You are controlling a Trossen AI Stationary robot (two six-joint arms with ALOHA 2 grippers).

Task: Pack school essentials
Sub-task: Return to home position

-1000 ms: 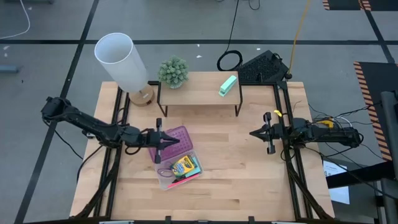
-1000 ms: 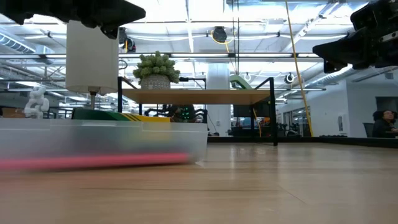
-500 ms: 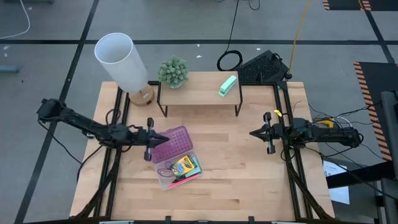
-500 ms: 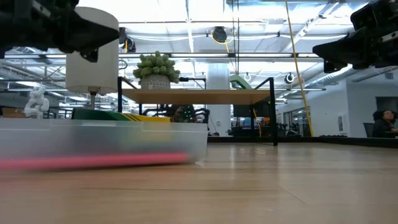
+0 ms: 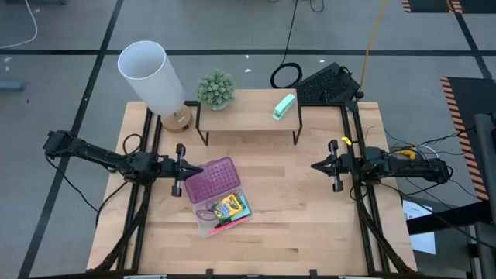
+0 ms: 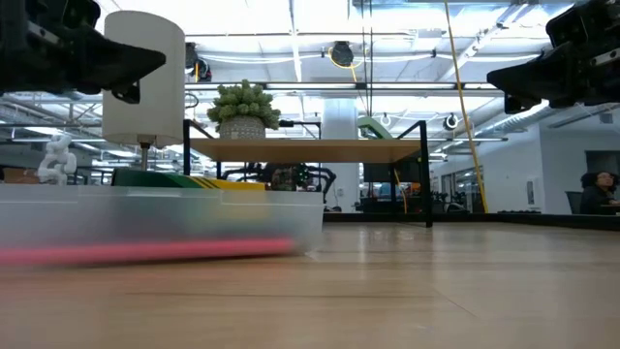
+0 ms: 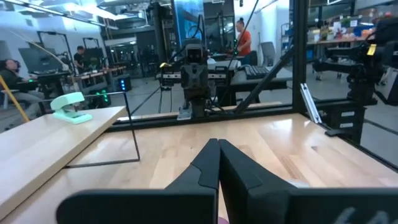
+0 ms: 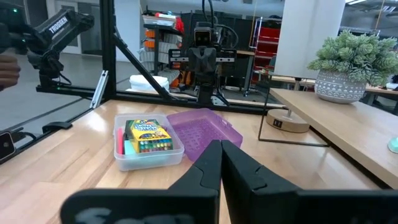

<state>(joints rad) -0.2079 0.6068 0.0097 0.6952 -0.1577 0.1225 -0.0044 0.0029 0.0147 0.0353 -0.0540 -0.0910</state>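
Clear case (image 5: 221, 211) sits mid-table, purple lid (image 5: 211, 179) open beside it; crayon box (image 5: 230, 208) and pink pencil (image 5: 226, 225) lie inside. Left gripper (image 5: 180, 169) hovers just left of the lid, fingers closed, empty. Right gripper (image 5: 333, 167) idles near the right edge, closed, empty.

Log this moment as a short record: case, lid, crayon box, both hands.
case: clear case on the table, front-left of centre, open
lid: purple lid lying open beside the case, toward the shelf
crayon box: crayon box inside the case, with something pink beside it
left hand: left hand shut, empty, at the lid's left edge
right hand: right hand shut, empty, at the table's right edge
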